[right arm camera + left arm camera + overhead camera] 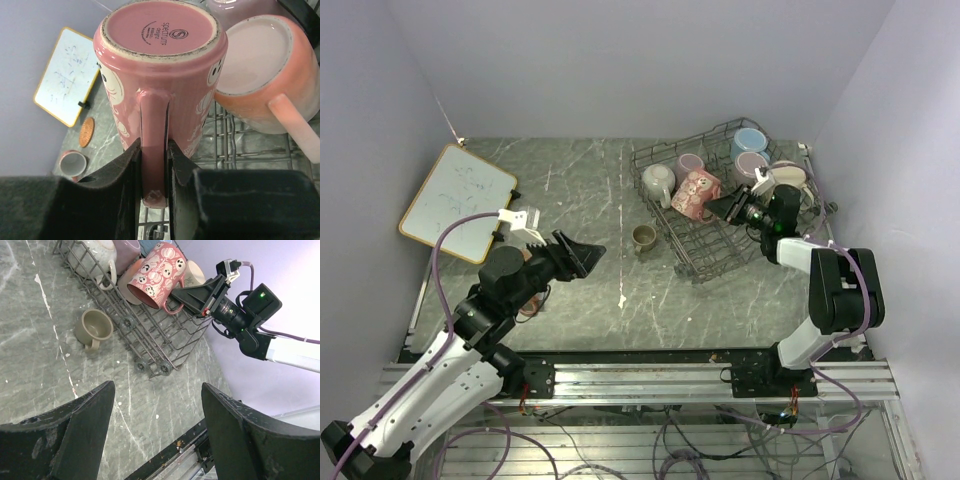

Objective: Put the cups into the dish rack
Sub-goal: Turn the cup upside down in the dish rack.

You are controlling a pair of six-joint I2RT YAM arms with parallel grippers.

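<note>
1. The right gripper (154, 150) is pinching the handle of the pink mug (157, 65), with its jaws narrowed onto either side of the handle.
2. The pink mug, printed with small faces, is held tilted over the rack (705, 255) at the table's far right. In the right wrist view its base is facing the camera.
3. In the top view the right gripper (720, 205) is reaching over the rack's right side to the pink mug (695, 193).
4. A peach mug (260, 65) is lying just beside the pink one, also base toward the camera, with its handle sticking out to the right.
5. A white mug (657, 183), a mauve mug (689, 163) and a blue mug (749, 142) are sitting in the rack.
6. The left gripper (582, 255) is hanging over the table (570, 200), well apart from the rack, with its jaws spread wide and holding nothing.
7. An olive mug (643, 237) is sitting on the table just outside the rack's left side, between the left gripper and the rack.
8. A whiteboard (458, 200) is lying at the table's far left. In the right wrist view a coaster (87, 131) is lying near it, and a grey mug (72, 164) is standing near the coaster.
</note>
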